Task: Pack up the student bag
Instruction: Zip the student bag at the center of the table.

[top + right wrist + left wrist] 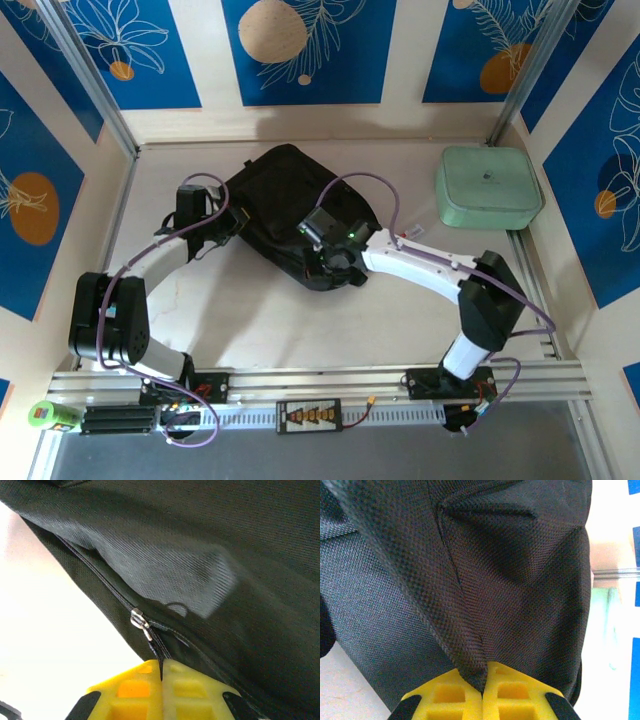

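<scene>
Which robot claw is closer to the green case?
Right. The right claw pinches the bag left of the green case; the left claw pinches the bag's other side, farther left.

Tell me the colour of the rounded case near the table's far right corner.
The rounded case is pale mint green, clearest in the top external view.

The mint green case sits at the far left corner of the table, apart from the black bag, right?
Wrong side: the mint green case sits at the far right corner of the table, apart from the black bag. The top external view shows it.
</scene>
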Available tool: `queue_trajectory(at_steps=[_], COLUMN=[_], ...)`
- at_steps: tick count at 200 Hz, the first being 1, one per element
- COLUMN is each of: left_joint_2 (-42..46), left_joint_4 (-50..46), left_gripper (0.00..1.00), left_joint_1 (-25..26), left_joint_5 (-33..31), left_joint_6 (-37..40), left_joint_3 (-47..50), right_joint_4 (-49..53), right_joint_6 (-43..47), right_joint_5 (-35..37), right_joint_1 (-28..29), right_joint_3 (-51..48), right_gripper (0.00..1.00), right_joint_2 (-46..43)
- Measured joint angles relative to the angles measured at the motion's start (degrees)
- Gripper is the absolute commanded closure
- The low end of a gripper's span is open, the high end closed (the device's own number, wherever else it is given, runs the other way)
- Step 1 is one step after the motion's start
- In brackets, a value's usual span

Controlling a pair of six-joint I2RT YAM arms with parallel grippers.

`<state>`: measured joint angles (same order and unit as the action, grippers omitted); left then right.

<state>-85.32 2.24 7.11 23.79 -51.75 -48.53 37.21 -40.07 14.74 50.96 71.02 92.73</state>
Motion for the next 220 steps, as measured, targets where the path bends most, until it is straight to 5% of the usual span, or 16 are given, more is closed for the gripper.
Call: queue_trajectory(at_steps=[141, 196, 220], left_joint_2=[-11.6, -13.9, -9.0], left_joint_4=[4.6, 2.4, -0.1], left_gripper=[1.0, 0.44, 0.32], left_joint_1=[-1.4, -4.1, -7.5], left_joint_5=[2.2, -2.7, -5.5], left_joint_6=[0.8, 5.4, 5.9], left_joint_3=[-5.3, -8.9, -4.9], right_joint_4=[-1.5, -7.3, -9.9], right_joint_6=[-2.8, 1.8, 3.4], right_joint_5=[2.7, -4.7, -8.6], right_joint_1=[-5.6, -5.0, -3.9], right_joint_3=[-12.9, -6.2, 0.0], right_gripper=[1.0, 1.0, 1.0], right_joint_2=[-12.0, -3.7, 0.5])
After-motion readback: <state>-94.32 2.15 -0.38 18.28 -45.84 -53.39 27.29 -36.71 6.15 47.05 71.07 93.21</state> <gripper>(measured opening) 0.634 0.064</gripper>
